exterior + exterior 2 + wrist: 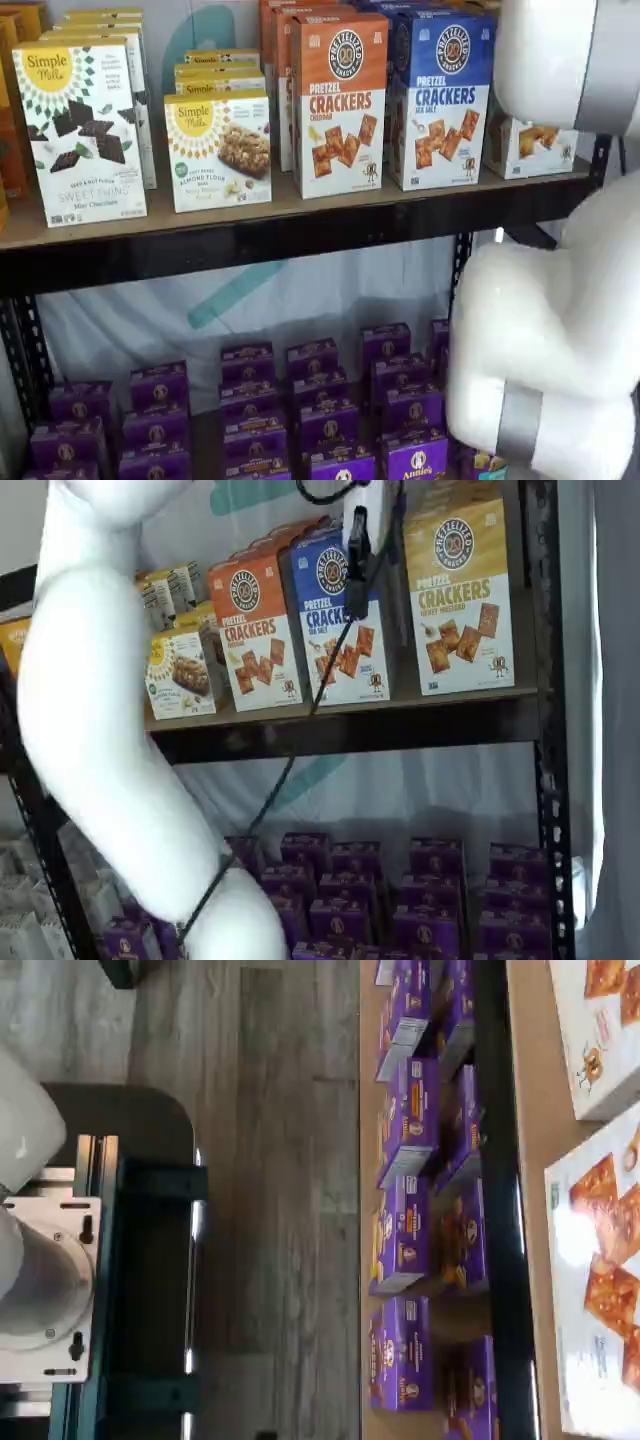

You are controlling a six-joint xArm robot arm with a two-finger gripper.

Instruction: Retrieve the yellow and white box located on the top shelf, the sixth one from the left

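The yellow and white box (460, 595) stands upright at the right end of the top shelf (400, 725), yellow above, white below, with pictured square crackers and a round black logo. In a shelf view only its white lower corner (530, 148) shows past the white arm. The gripper (356, 590) hangs from above as a black finger with a cable beside it. It is in front of the blue carton (335, 620), left of the yellow box and apart from it. No gap between fingers shows. The wrist view shows white carton faces with crackers (600, 1280); I cannot tell which carton.
An orange pretzel carton (338, 100) and a blue one (440, 95) stand left of the target. Simple Mills cartons (85, 130) stand further left. Purple boxes (330, 420) fill the lower shelf. The white arm (550, 320) blocks the right side. A black upright (548, 730) borders the shelf.
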